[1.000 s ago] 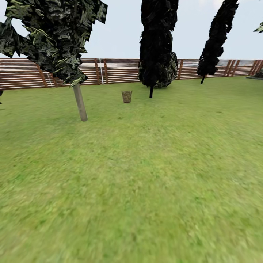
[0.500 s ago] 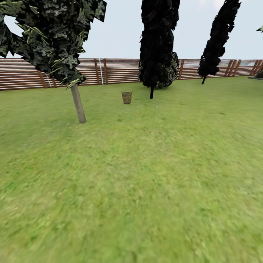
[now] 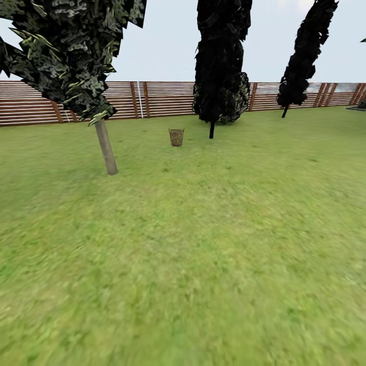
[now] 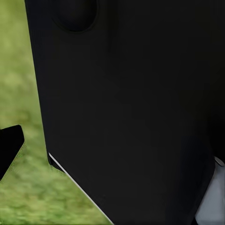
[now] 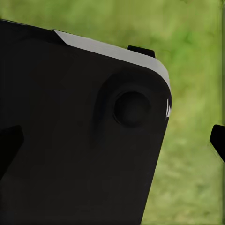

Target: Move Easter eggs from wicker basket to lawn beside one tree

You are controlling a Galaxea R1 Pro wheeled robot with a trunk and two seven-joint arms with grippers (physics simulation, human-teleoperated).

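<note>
Head view: wicker basket (image 3: 176,137) stands upright on the lawn (image 3: 203,244), far side near the slat fence (image 3: 162,99), between the pale-trunked tree (image 3: 105,147) and a black cone-shaped tree (image 3: 220,61); open grass lies before it. Eggs too small to tell.

Left wrist view: a black robot panel (image 4: 131,108) blocks most; jaw state cannot be told.

Right wrist view: a black panel (image 5: 79,136) over grass; jaw state likewise unclear.

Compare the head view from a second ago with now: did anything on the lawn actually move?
Only the view shifted. The pale tree trunk slid slightly left and down in the picture and the wicker basket sits a touch lower, which fits the camera advancing rather than the things moving. Nothing was grasped or released. The basket stands upright on the lawn, between that trunk and the black cone tree, before the fence.
</note>
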